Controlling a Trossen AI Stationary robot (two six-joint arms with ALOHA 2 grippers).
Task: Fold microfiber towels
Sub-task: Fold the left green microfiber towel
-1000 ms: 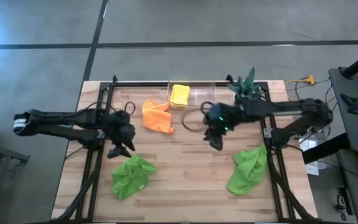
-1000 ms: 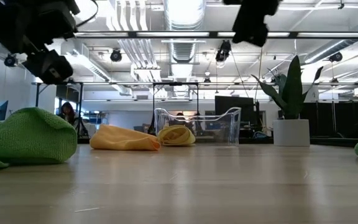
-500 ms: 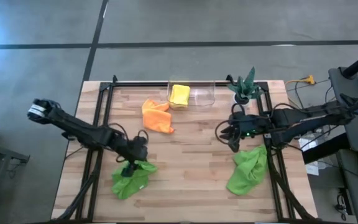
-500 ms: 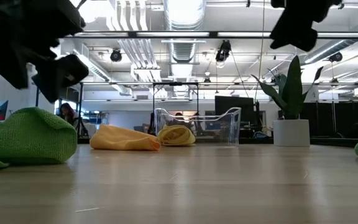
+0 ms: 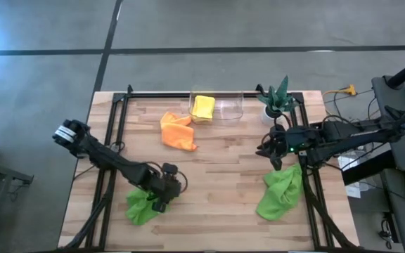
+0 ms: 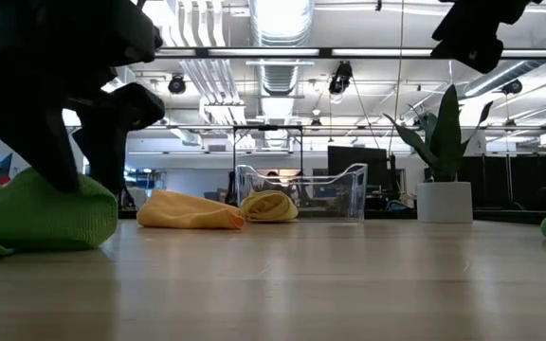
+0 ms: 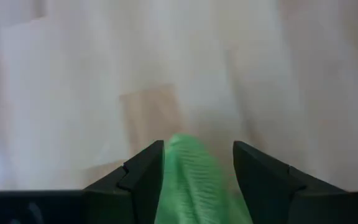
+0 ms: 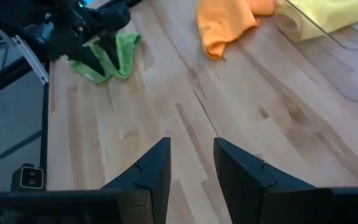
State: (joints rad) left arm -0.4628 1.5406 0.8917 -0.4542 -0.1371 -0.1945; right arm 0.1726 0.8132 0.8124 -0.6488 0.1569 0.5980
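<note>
Down at the near left of the bench (image 5: 216,190), the left gripper (image 5: 162,202) is planted on a lime green towel (image 5: 140,208), its jaws spread with a ridge of the green cloth lying between the fingers (image 7: 143,177); from bench height the dark arm stands right on top of that rumpled heap. I can't tell whether the fingers actually press the fabric yet. Across at the near right, the second lime green towel (image 5: 280,191) lies crumpled by the bench's edge, untouched. Just beyond it the right gripper (image 5: 271,149) hangs above the wood, its jaws a little apart with nothing between them and bare planks showing through the gap. Farther back, toward the middle left, the orange towel (image 5: 177,131) sits bunched on the boards. Behind that, at the far edge, the yellow towel (image 5: 203,107) is rolled up inside a clear plastic bin (image 5: 228,109). In the far right corner stands a spiky green plant (image 5: 277,93) in its white pot (image 6: 444,201).
</note>
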